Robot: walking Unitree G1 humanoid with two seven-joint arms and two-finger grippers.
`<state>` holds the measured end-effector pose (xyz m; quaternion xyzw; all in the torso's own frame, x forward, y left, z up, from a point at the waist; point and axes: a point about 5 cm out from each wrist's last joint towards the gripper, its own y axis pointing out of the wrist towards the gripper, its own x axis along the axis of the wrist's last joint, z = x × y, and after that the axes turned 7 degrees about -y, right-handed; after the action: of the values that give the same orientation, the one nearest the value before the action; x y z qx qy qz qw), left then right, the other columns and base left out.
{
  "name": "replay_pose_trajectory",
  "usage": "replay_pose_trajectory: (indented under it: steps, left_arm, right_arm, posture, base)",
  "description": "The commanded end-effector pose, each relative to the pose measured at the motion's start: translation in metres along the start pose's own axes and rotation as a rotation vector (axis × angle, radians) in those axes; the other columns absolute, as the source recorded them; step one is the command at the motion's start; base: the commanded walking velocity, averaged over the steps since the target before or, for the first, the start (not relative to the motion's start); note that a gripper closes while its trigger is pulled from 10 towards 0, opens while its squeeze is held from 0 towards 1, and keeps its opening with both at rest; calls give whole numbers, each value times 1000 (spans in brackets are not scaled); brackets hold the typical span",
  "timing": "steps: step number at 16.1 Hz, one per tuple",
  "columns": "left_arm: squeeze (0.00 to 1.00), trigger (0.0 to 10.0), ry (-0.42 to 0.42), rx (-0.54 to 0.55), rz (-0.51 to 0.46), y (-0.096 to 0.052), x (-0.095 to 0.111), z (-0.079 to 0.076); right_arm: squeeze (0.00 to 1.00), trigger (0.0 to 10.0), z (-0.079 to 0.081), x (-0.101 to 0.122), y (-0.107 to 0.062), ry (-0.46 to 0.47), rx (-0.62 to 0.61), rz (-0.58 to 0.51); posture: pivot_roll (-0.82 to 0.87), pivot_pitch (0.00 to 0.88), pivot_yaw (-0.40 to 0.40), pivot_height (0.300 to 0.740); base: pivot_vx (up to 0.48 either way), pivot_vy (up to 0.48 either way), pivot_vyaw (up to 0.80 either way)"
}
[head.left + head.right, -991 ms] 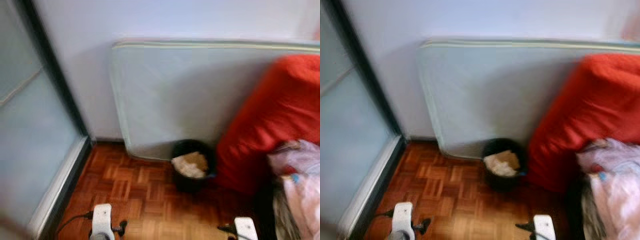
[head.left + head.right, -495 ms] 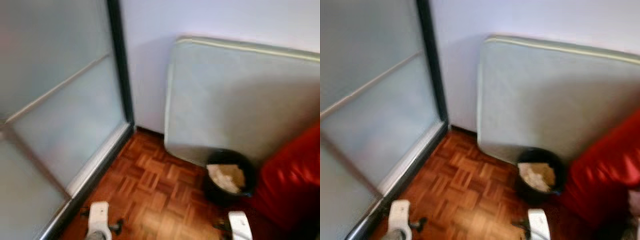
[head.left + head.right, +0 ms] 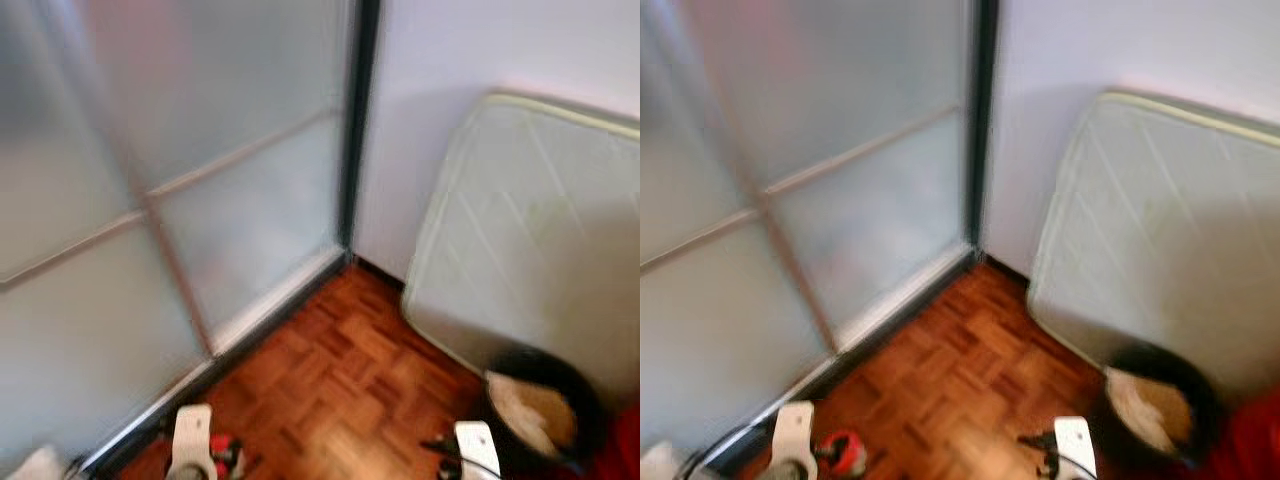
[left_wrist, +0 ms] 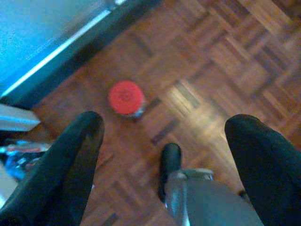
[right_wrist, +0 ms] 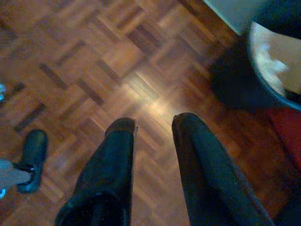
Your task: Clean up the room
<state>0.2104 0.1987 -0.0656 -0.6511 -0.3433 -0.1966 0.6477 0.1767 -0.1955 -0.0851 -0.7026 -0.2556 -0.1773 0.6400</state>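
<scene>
Facing parquet floor [image 3: 340, 370], frosted sliding door [image 3: 200, 180]

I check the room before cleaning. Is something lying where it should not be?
Yes. A small red round object lies loose on the parquet floor near the frosted glass door, close to the left gripper, which is open. It looks like litter, while the black bin by the mattress already holds paper.

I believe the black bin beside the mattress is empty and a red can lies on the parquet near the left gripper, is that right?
Not quite: the bin is not empty; the left eye view shows pale crumpled waste in it. The rest holds: it sits beside the mattress, and a red can lies on the parquet near the open left gripper.
</scene>
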Motion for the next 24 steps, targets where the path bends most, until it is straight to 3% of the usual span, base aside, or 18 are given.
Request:
replay_pose_trajectory:
  steps: [1, 8, 9, 10, 20, 24]
  left_arm:
    - [0, 10000, 3, -10, 18, 0, -5, -5]
    - [0, 10000, 2, -9, 16, 0, -4, -5]
    - [0, 10000, -1, 1, 7, 0, -1, -5]
    - [0, 10000, -9, -1, 4, 0, -1, -5]
    - [0, 10000, -12, 2, 3, 0, -2, -4]
    - [0, 10000, -12, 3, 4, 0, -1, -3]
  right_arm:
    - [0, 10000, -5, -9, -2, 9, -13, 28]
    - [0, 10000, -6, -9, -2, 9, -12, 29]
    - [0, 10000, -5, -17, -4, 78, -1, 50]
    - [0, 10000, -5, -18, -4, 85, -2, 55]
    - [0, 10000, -3, -17, -4, 86, 5, 54]
    - [0, 10000, -2, -13, -3, 85, 5, 31]
  posture:
    - [18, 0, -36, 740]
    - [20, 0, -37, 740]
    - [27, 0, -40, 740]
    - [25, 0, -39, 740]
    - [25, 0, -36, 740]
    - [26, 0, -36, 740]
  base:
    - [0, 0, 800]
    - [0, 0, 800]
    - [0, 0, 0]
    - [0, 0, 0]
    - [0, 0, -766]
    - [0, 0, 0]
